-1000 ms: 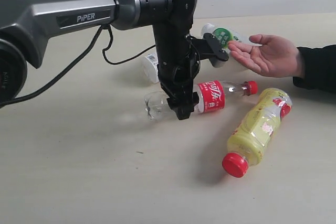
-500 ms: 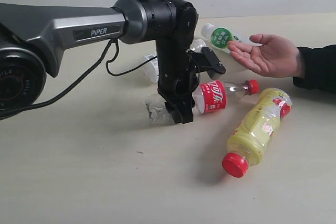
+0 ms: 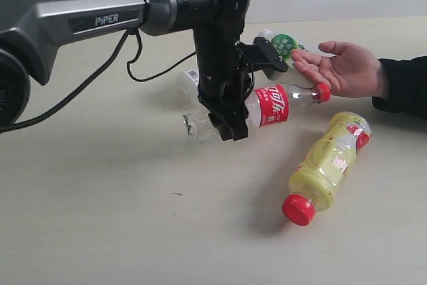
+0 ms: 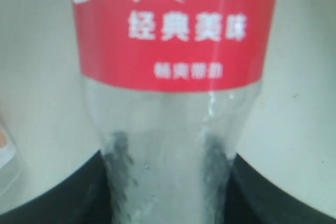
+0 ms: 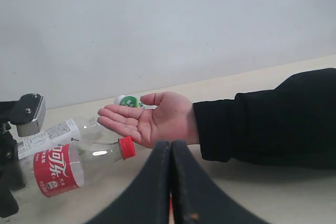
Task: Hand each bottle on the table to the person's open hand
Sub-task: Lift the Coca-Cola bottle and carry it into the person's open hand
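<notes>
Red-label bottle is clamped in my left gripper, the jaws closed across its clear lower body just below the label. In the left wrist view the dark fingers press in on both sides of the plastic. It sits at a slant with the cap end higher and aimed at the open hand. The base looks to be clear of the table, judging by the shadow beneath.

- The cap is just under the edge of the palm. I cannot tell whether it touches.
- The palm is up and bare, with nothing resting in it.
- My right gripper has its fingers pressed together, holds nothing, and is held well above the table and near the person's sleeve.

Other three bottles, all lying on the table:
- Yellow bottle is near the hand, on the side closer to the exterior camera, untouched.
- Green-mark bottle is just behind the fingertips.
- White-label bottle is partly hidden behind my left arm.

Progress, as I judge it: no bottle has been delivered yet. The first handover is underway, with the grip made and the bottle brought almost to the palm. What remains is to set this one in the hand and let go, then hand over the other three.
</notes>
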### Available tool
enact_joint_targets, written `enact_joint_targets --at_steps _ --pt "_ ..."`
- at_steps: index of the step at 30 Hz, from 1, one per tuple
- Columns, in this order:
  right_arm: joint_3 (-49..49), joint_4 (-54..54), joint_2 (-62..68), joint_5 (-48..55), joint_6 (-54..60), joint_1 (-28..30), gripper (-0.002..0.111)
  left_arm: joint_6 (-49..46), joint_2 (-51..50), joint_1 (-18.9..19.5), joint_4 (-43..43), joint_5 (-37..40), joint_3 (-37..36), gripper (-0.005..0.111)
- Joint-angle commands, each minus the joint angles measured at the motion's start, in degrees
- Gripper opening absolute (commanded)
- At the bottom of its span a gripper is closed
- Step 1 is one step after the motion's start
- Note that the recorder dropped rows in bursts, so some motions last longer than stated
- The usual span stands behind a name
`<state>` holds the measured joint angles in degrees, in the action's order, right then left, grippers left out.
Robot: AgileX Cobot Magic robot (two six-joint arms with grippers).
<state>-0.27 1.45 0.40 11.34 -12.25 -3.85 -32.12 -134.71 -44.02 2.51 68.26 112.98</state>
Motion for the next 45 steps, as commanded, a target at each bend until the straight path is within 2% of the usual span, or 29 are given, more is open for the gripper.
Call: enact_joint_targets --at_steps 1,4,11,19,23,26,32,39,45 --pt "0.3 0.0 -0.4 -0.2 0.2 0.3 0.0 2.9 2.5 -0.1 -1.5 1.7 0.3 0.0" --pt "0.3 0.0 -0.4 -0.2 0.2 0.3 0.0 3.4 3.3 -0.1 -1.8 1.7 0.3 0.0" --pt "0.3 0.0 -0.4 -0.2 0.2 0.3 0.0 15.4 6.2 -1.4 -2.1 1.7 0.3 0.0" --pt "0.3 0.0 -0.4 -0.2 0.2 0.3 0.0 33.4 8.2 -8.1 -2.1 1.7 0.7 0.0" --pt "0.3 0.0 -0.4 -0.2 0.2 0.3 0.0 43.8 8.2 -11.5 -1.9 1.7 3.6 0.0" --pt "0.3 0.0 -0.4 -0.2 0.2 0.3 0.0 48.3 8.2 -12.5 -1.9 0.6 7.5 0.0" --pt "0.3 0.0 -0.4 -0.2 0.2 0.3 0.0 55.0 8.1 -11.4 1.5 -5.3 14.8 0.0" --pt "0.3 0.0 -0.4 -0.2 0.2 0.3 0.0 54.9 5.6 -6.9 18.0 -13.7 18.1 0.0" --pt "0.3 0.0 -0.4 -0.2 0.2 0.3 0.0 56.2 0.4 -5.2 19.8 -21.4 18.4 0.0"
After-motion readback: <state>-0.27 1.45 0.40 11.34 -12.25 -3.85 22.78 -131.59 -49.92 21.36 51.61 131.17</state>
